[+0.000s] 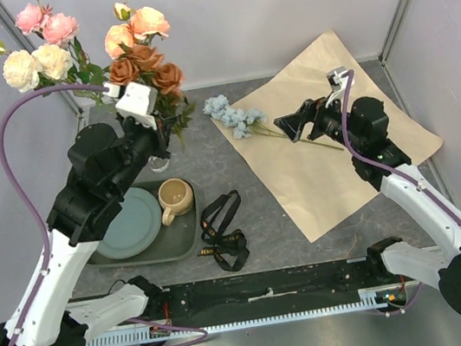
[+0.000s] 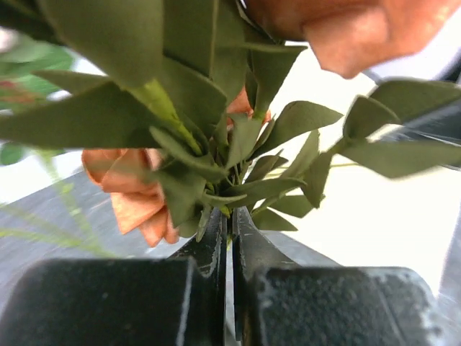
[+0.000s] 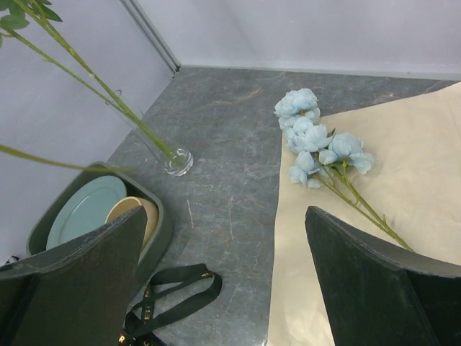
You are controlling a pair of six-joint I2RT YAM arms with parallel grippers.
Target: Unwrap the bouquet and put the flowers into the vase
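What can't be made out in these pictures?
Vase: top view, mostly hidden behind left arm.
Ribbon lettering: top view, too small.
What the shut left jaws pinch: left wrist view, buried in blurred leaves.
Blue flowers' stem ends: right wrist view, behind the open right jaws.

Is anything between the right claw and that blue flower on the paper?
Nothing visible. The right claw is open over the paper, and the blue flower lies uncovered ahead of it, stem on the paper, blooms reaching onto the tabletop.
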